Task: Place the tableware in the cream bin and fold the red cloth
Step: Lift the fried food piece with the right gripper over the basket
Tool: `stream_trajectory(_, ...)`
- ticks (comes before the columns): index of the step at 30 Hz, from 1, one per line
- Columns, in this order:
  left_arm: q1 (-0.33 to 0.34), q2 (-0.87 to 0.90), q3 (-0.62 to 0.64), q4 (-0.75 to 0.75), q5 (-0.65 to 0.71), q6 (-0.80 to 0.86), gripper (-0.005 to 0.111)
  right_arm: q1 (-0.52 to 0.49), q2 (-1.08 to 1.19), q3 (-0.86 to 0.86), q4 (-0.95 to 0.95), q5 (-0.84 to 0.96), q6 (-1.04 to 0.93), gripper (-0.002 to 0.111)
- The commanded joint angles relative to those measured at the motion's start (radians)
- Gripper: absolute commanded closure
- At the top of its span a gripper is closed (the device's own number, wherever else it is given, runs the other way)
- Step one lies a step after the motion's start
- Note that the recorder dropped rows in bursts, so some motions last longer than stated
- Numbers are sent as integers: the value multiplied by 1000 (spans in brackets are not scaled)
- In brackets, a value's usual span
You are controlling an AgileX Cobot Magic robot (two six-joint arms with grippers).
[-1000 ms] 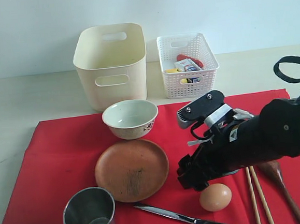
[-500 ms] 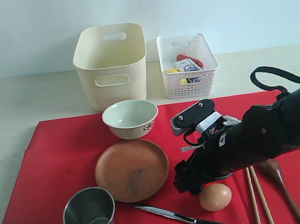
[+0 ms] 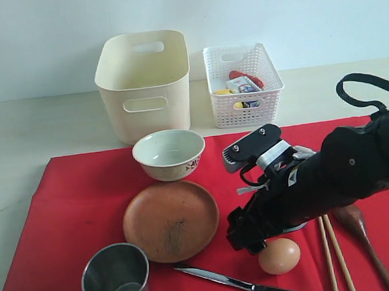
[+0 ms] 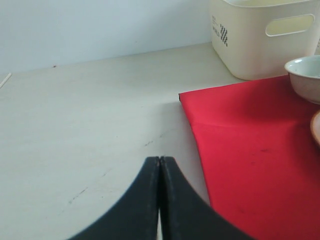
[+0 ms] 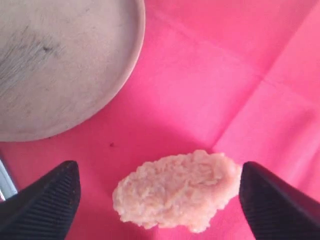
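Observation:
The red cloth (image 3: 84, 201) lies flat and carries the white bowl (image 3: 169, 154), brown plate (image 3: 171, 220), steel cup (image 3: 116, 276), knife (image 3: 239, 285), chopsticks (image 3: 334, 256) and dark spoon (image 3: 363, 230). The cream bin (image 3: 146, 82) stands behind the cloth. My right gripper (image 3: 247, 234) hangs low between the plate and the egg (image 3: 279, 255). In the right wrist view the right gripper (image 5: 157, 172) is open, one jaw on each side of a pale lumpy food piece (image 5: 177, 190) beside the plate (image 5: 60, 60). My left gripper (image 4: 159, 161) is shut and empty over bare table, beside the cloth (image 4: 250, 150).
A white lattice basket (image 3: 243, 84) holding small packets stands right of the cream bin. The left wrist view shows the bin (image 4: 265, 35) and the bowl (image 4: 305, 77) past the cloth's corner. Bare table (image 3: 38, 131) lies left of the cloth.
The right arm has barely moved over the cloth near the plate. Its jaws stay open. Nothing on the cloth has moved.

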State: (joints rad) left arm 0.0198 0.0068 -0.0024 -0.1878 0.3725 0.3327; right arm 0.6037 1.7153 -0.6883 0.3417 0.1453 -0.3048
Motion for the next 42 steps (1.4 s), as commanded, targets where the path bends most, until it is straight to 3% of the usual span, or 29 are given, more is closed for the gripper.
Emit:
stream_trajectory(1, -4, -7, 2, -5, -1, 4, 107, 2, 21, -6, -6, 10, -4, 26)
stream_trajectory(16, -4, -7, 2, -5, -1, 4, 107, 2, 101, -6, -6, -70, -4, 29)
stream_trajectory(29, -4, -7, 2, -5, -1, 4, 107, 2, 75, -9, -6, -151, -4, 108)
stream_trajectory(42, -4, -7, 2, -5, -1, 4, 107, 2, -128, -9, -6, -163, -8, 108)
